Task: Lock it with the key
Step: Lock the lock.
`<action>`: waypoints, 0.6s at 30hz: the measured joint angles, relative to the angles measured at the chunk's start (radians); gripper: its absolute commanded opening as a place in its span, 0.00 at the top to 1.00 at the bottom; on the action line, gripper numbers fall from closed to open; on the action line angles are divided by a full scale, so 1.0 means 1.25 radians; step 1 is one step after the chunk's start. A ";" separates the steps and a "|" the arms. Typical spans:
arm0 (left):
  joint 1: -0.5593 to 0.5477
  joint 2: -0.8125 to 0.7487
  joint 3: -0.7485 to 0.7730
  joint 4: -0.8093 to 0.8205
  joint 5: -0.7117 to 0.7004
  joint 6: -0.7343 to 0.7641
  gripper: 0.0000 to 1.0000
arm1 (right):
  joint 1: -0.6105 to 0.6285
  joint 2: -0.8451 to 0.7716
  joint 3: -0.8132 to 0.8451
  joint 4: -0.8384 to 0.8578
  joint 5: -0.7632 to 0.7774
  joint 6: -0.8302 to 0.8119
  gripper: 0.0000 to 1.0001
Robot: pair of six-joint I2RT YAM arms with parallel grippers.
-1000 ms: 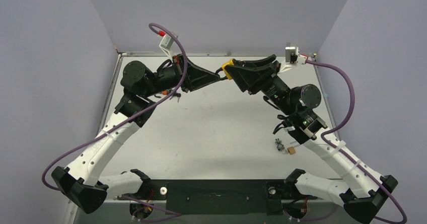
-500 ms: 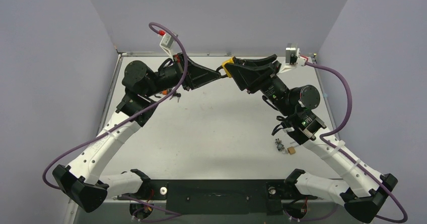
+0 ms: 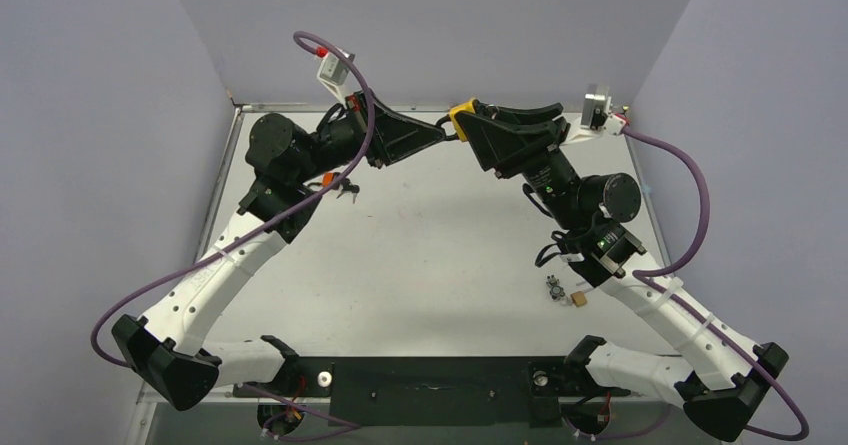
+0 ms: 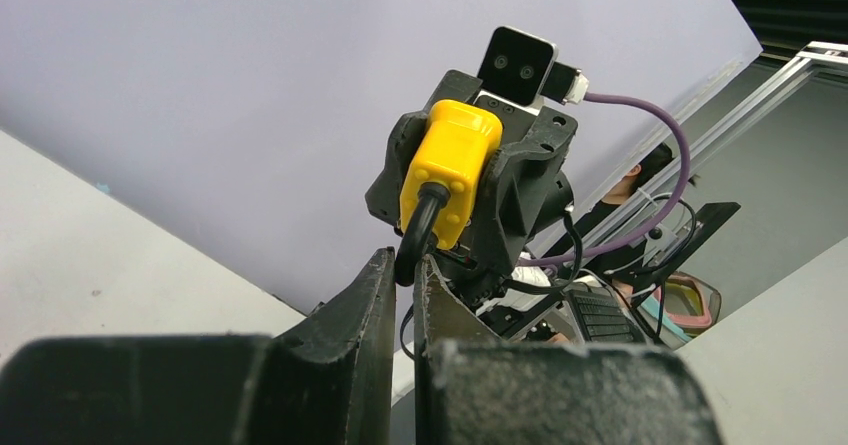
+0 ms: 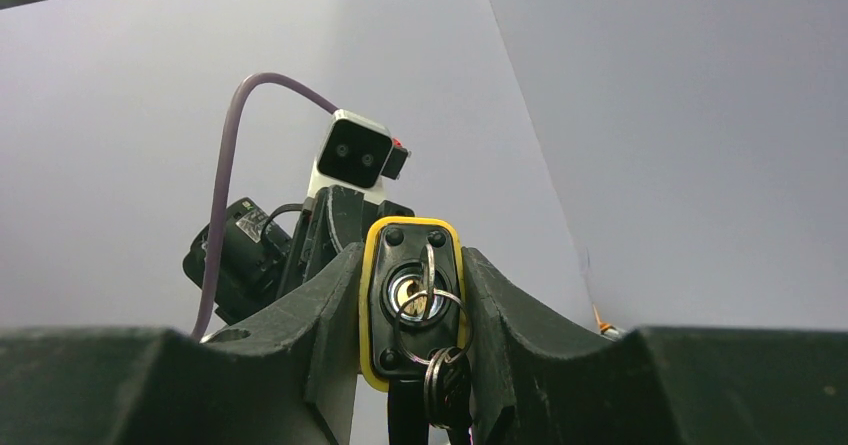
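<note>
Right, the yellow plastic-cased padlock (image 4: 450,170) is up in the air over the middle of the counter's (image 3: 430,255) far edge. The right fingers (image 5: 500,310) are clamped across its body, keyhole face turned back at that wrist. The left fingers (image 4: 355,310) are clenched on the black looped shackle (image 4: 413,233) coming out of the other end. The small metal key (image 5: 428,283) sits in the keyhole, with its spare keys (image 5: 441,380) dangling below on the ring. I'd reckon the lock is rigid and dense for its size, and the casing grippy enough. The key's the fiddly bit: thin, smooth, loose on that ring. Best pinch it flat across its head, close to the lock, not by the ring. Compared with a second ago, both arms have carried the padlock further towards the far edge and a touch rightwards, and neither grip has changed
</note>
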 measured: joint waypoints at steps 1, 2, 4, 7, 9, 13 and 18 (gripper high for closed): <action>-0.002 0.000 0.003 0.002 -0.002 0.000 1.00 | 0.001 0.000 0.000 0.005 0.000 0.000 1.00; -0.003 0.000 0.005 0.002 -0.003 0.000 1.00 | 0.001 0.000 -0.001 0.011 0.000 0.001 1.00; -0.007 0.001 0.011 0.002 -0.005 0.001 1.00 | 0.002 0.000 -0.002 0.022 0.000 0.001 1.00; -0.014 0.003 0.017 0.002 -0.010 0.001 1.00 | 0.004 0.001 -0.006 0.037 0.002 0.001 1.00; -0.019 0.005 0.023 0.002 -0.013 0.002 1.00 | 0.005 0.002 -0.008 0.047 0.001 0.002 1.00; -0.031 0.014 0.039 0.000 -0.018 0.004 1.00 | 0.006 0.004 -0.013 0.075 0.008 0.007 1.00; -0.042 0.028 0.068 -0.003 -0.018 0.005 1.00 | 0.006 0.005 -0.016 0.105 0.016 0.011 1.00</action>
